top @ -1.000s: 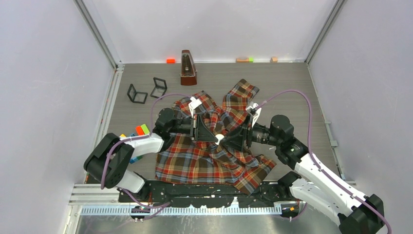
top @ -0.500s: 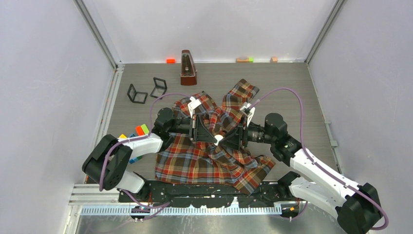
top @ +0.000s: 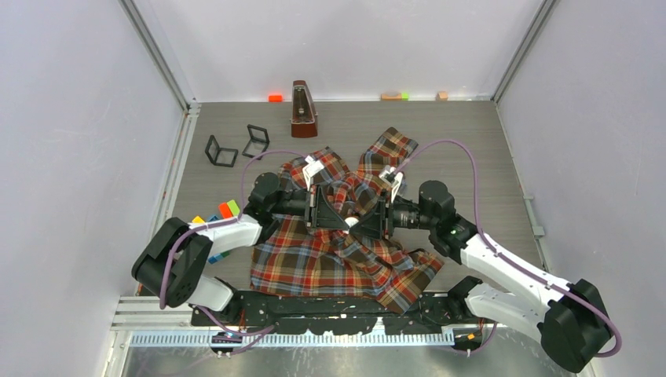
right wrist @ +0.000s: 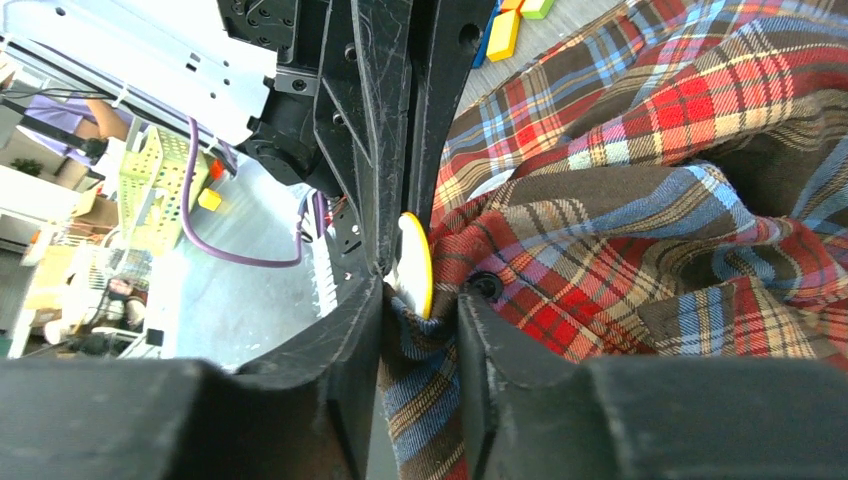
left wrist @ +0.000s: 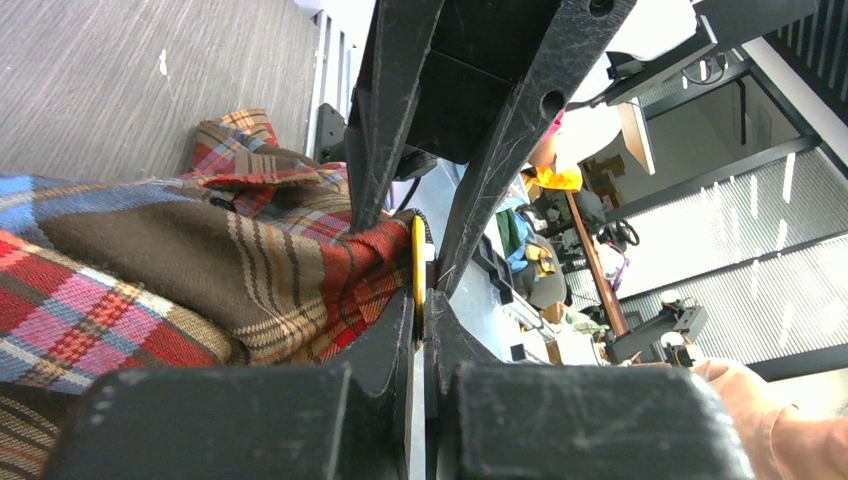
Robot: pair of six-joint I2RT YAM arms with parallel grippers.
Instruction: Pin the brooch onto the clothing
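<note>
The clothing [top: 330,259], a plaid shirt in red, brown and light-blue checks, lies crumpled at the table's middle. The brooch [left wrist: 418,262] is a thin disc with a yellow rim. My left gripper [left wrist: 421,300] is shut on its edge and holds it against a raised fold of the shirt. My right gripper [right wrist: 422,300] faces the left one [top: 344,221] tip to tip. Its jaws are closing on that fold of plaid cloth, with the brooch [right wrist: 415,262] just at its fingertips. A small black button [right wrist: 487,285] sits on the cloth beside the right finger.
A brown metronome [top: 302,110] stands at the back. Two open black frames [top: 221,151] [top: 256,140] stand at the back left. Coloured blocks [top: 228,209] lie by the left arm. Small blocks [top: 275,97] [top: 390,96] line the far wall.
My right arm has moved left toward the left gripper, and its jaws have narrowed onto the shirt fold. The left gripper has stayed in place, shut on the brooch.
</note>
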